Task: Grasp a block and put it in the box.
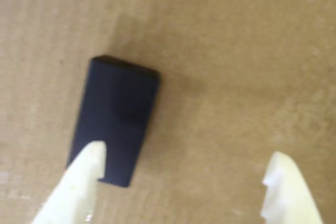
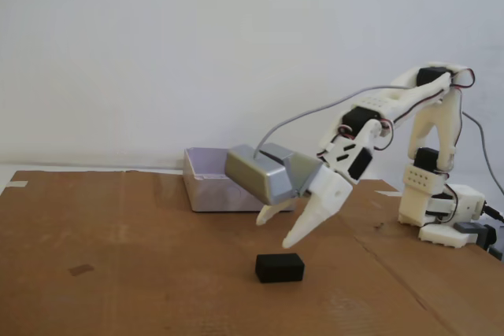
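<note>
Gripper (image 2: 277, 230) hovering above the cardboard sheet (image 2: 142, 273), jaws spread wide and holding nothing. In the wrist view, gripper (image 1: 184, 166) entering from the bottom edge as two pale fingertips (image 1: 86, 166), well apart.

Black block (image 1: 115, 119) lying flat, long axis running away from the jaws and tilted slightly. Not centred in the gap: pushed toward the left fingertip in that view, whose tip overlaps the block's near corner, with bare cardboard filling the rest of the gap out to the right fingertip. Whether that tip is touching the block or just above it: cannot tell here.

From the fixed view, block (image 2: 279, 267) sitting below the fingertips, clear space showing between them. Judged as a descent onto the block, not yet a grasp. Wide opening likely chosen to leave room on both sides of the brick; off-centre position suggests a small sideways correction needed before closing, otherwise a risk of one finger landing on top or nudging it askew.

Lavender-grey box (image 2: 209, 186) standing behind the gripper, well apart from the block, partly hidden by the grey camera housing (image 2: 260, 172).
</note>
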`<control>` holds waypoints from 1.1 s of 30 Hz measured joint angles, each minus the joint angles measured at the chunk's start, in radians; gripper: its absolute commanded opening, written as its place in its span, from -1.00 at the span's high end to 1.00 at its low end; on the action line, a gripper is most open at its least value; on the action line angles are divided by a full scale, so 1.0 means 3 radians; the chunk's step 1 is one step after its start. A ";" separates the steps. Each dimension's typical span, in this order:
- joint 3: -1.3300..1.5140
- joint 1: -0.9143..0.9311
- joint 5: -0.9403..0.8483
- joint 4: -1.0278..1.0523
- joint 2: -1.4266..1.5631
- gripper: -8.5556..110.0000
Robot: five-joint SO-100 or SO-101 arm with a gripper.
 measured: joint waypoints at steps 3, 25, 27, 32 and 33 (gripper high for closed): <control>0.0000 -0.0097 0.0020 0.0000 0.0000 0.23; -0.0389 -0.0230 0.0184 0.0000 -0.0245 0.22; -0.0450 -0.0256 0.0184 0.0000 -0.0317 0.22; -0.0470 -0.0266 0.0184 0.0000 -0.0404 0.22; -0.0470 -0.0266 0.0184 0.0000 -0.0404 0.22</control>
